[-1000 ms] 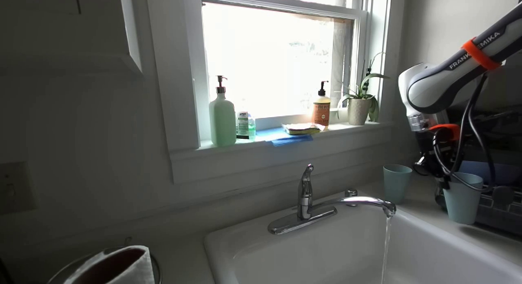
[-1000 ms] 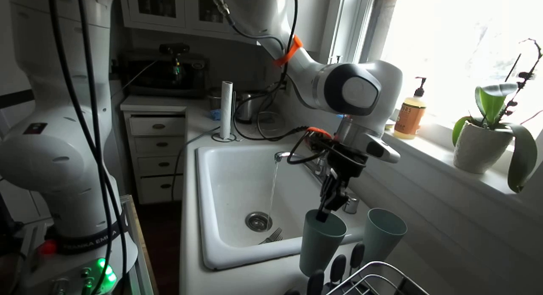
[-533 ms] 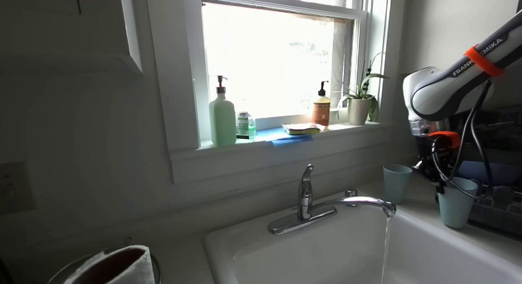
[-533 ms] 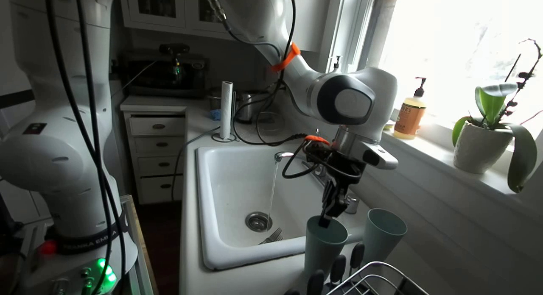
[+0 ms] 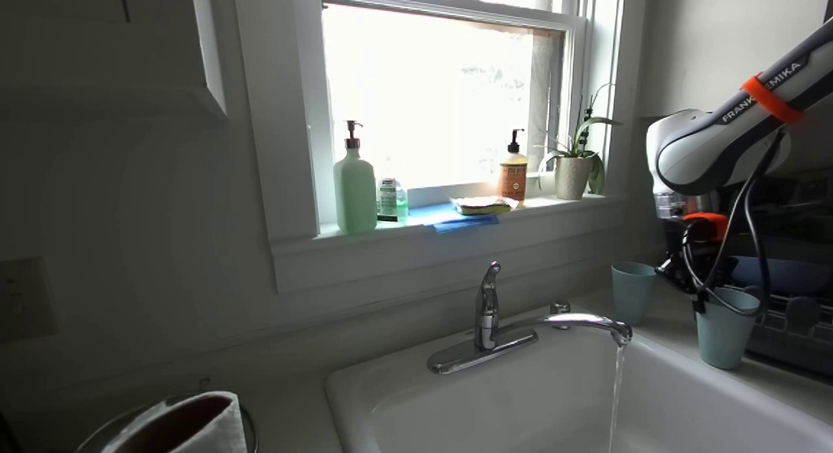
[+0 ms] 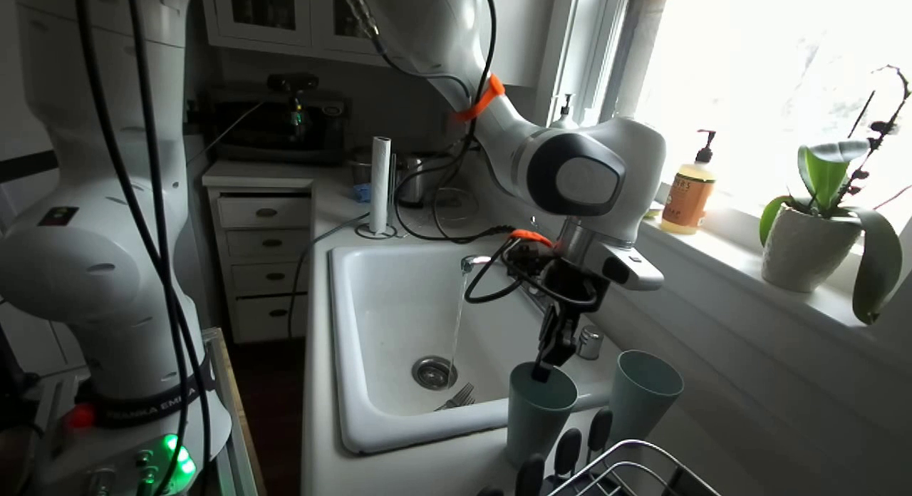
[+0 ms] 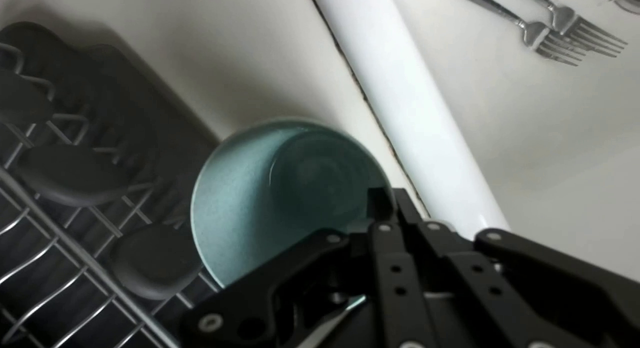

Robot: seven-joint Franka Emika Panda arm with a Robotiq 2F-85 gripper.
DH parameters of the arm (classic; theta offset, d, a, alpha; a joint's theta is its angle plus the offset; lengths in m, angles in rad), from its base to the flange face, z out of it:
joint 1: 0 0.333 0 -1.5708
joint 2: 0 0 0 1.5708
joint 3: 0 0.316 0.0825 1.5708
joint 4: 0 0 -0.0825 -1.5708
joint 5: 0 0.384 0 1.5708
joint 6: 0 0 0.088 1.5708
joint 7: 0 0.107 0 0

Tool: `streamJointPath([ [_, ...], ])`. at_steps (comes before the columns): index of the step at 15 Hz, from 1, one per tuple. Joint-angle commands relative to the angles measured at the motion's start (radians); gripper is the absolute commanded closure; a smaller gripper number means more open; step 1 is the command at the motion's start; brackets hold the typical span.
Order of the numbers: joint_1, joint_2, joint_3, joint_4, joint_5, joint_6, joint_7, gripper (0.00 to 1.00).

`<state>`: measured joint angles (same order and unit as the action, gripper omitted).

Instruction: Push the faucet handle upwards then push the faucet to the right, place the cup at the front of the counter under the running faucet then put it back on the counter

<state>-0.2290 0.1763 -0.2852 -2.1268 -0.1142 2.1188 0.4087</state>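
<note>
While your gripper [image 7: 393,203] pinches the cup [image 7: 280,198] by its rim, it's tight on both sides. In the wrist view the wire dish rack [image 7: 85,258] fills the lower left, one dark knob [image 7: 155,260] right by the cup, and the sink rim [image 7: 407,108] slants past on the right. Your cup [image 6: 534,421] is low, right of centre, in an exterior view; the rack covers some of its base, and I can't tell if it touches the counter [image 6: 399,474]. A second cup [image 6: 645,396] stands near, further right. In an exterior view a cable [image 5: 755,238] hangs across your cup, and there you get the whole faucet [image 5: 487,336], faucet handle [image 5: 489,290] upright, water [image 5: 616,388] running; the arm [image 6: 570,172] blocks some of that in an exterior view. Only the wrist view gets the cup's inner bottom; two forks [image 7: 545,35] show upper right.
</note>
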Motion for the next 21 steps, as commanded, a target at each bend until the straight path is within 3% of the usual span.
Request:
streamJointPath([
  [1,-0.002,-0.018,-0.003,-0.020,0.010,0.028,0.015,0.71],
  [2,-0.001,-0.016,-0.004,-0.018,0.004,0.026,0.018,0.70],
  [6,0.000,-0.016,-0.005,-0.010,-0.002,0.014,0.022,0.43],
  [12,0.006,-0.096,0.008,0.039,-0.001,-0.156,-0.048,0.02],
  [21,0.028,-0.251,0.075,0.100,-0.028,-0.241,0.004,0.00],
])
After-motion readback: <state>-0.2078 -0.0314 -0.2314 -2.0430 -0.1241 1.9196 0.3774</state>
